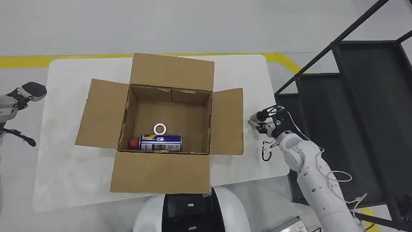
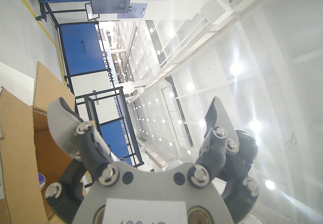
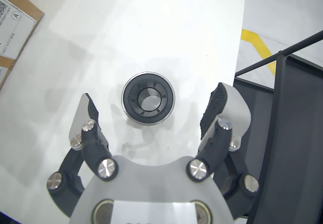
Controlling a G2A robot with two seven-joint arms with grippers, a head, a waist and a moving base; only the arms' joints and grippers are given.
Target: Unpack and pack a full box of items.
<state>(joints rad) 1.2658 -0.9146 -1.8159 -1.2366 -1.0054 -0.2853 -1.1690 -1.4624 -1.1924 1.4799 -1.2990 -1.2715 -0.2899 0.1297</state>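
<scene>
White table (image 1: pixel 64 167) on a pale workshop floor, with a yellow line running behind it. At the far left, the left gripper (image 2: pixel 137 109) hangs off the table's edge, pointing up at the ceiling lights, its jaws apart and holding nothing. The cardboard box (image 1: pixel 170 71) sits mid-table with all four flaps folded out. Inside it a spray can (image 1: pixel 158 144) lies on its side against the near wall, and a small white ring (image 1: pixel 159 129) lies flat just beyond it. Over by the table's right edge, the right gripper (image 3: pixel 154 91) hovers with its jaws spread wide. A round black part with a silver rim (image 3: pixel 133 109) stands on the table below, not touching either pad.

I'd judge the packing to be far along, with two items already in the box. The next reach is for the round black part on the table. That part calls for a grip across its width. The ring, lying flat, would be harder to pinch.
</scene>
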